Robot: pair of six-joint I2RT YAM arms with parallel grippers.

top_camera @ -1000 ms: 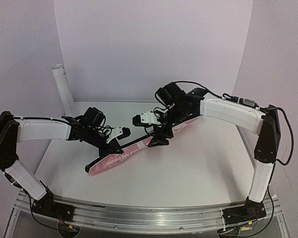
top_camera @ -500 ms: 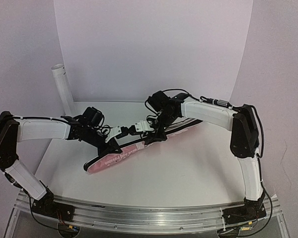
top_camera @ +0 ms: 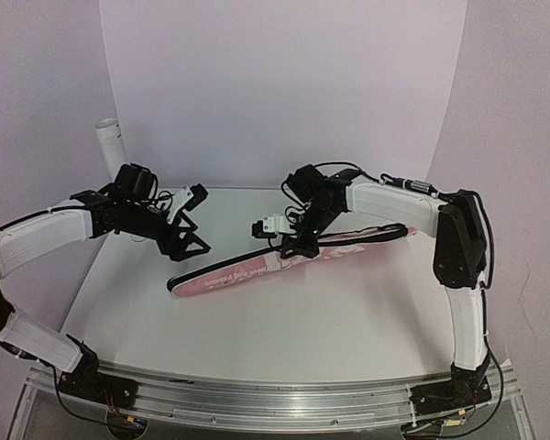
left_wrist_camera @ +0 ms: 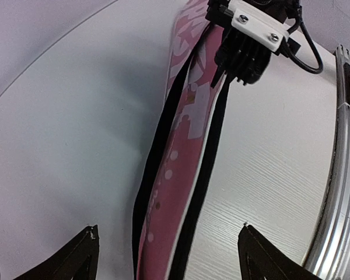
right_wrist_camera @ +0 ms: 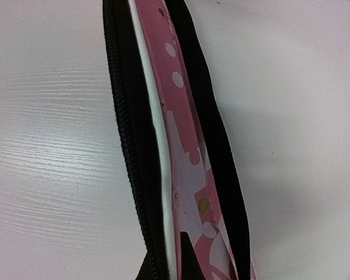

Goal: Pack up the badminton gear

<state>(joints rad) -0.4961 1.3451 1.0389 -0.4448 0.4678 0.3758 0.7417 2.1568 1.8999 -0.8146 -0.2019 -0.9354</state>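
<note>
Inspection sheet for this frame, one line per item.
Surface: white table.
Job's things: pink bag lying across the table.
Clutter: white tube standing back left.
Grippers: left gripper open, apart from the bag; right gripper shut on the bag.
Cables: black cable at the right wrist.
Surroundings: pale walls; metal rail at near edge.
</note>
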